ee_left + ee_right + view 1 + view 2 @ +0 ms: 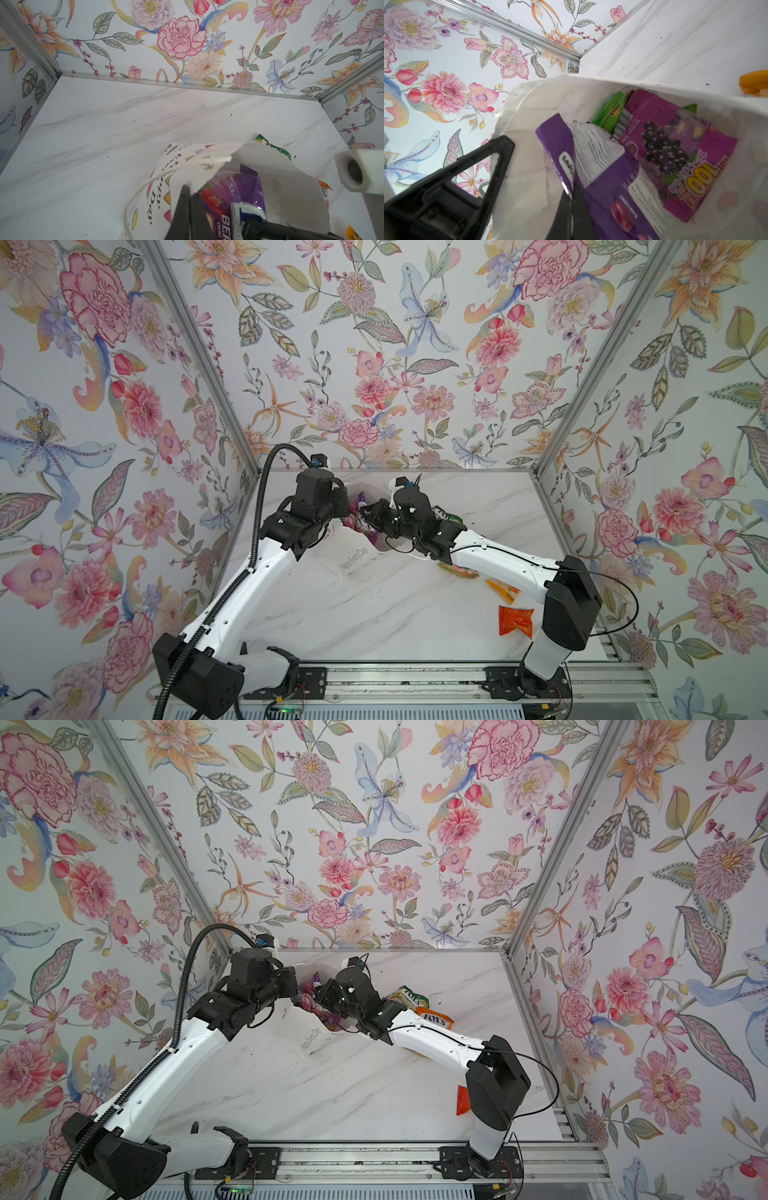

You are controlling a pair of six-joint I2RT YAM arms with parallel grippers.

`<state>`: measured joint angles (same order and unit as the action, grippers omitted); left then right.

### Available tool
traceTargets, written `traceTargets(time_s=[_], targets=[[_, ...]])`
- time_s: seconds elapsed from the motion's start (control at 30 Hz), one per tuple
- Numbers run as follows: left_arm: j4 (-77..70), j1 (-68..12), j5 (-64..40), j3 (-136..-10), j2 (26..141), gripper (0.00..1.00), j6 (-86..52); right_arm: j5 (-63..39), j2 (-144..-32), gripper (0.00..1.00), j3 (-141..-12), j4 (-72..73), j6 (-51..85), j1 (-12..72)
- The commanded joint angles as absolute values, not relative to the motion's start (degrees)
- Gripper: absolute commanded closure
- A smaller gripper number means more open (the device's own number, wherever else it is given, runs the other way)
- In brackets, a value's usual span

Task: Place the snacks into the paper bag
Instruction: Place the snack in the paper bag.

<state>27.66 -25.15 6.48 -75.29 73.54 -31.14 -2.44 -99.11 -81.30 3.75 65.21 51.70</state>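
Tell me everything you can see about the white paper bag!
The paper bag is white, thin and creased, with grey "Happy Every Day" lettering, small coloured drawings and a white cord handle. It rests tilted on the marble table with its mouth open. The left hand is shut on its rim. The right hand is in the mouth, gripping a purple packet. A magenta grape packet and a green packet lie inside.

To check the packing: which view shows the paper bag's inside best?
Right wrist: it looks into the paper bag, showing several packets. Left wrist shows one purple packet; in both top views arms mostly hide it.
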Motion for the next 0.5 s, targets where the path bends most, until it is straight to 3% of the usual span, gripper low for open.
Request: traceTargets(time_s=[0.0, 0.23, 0.47], targets=[[20.96, -26.02, 6.44, -75.98, 71.81, 1.0, -31.87, -2.31, -98.98, 1.0, -85.69, 1.57, 60.5, 53.35], [18.68, -26.01, 4.14, -74.12, 70.94, 1.0, -31.73, -5.99, -104.5, 1.0, -88.85, -1.55, 60.21, 53.03], [19.94, -26.05, 5.53, -73.96, 69.8, 1.0, -30.35, -0.03, -104.85, 1.0, -88.52, -6.06, 56.54, 51.39]])
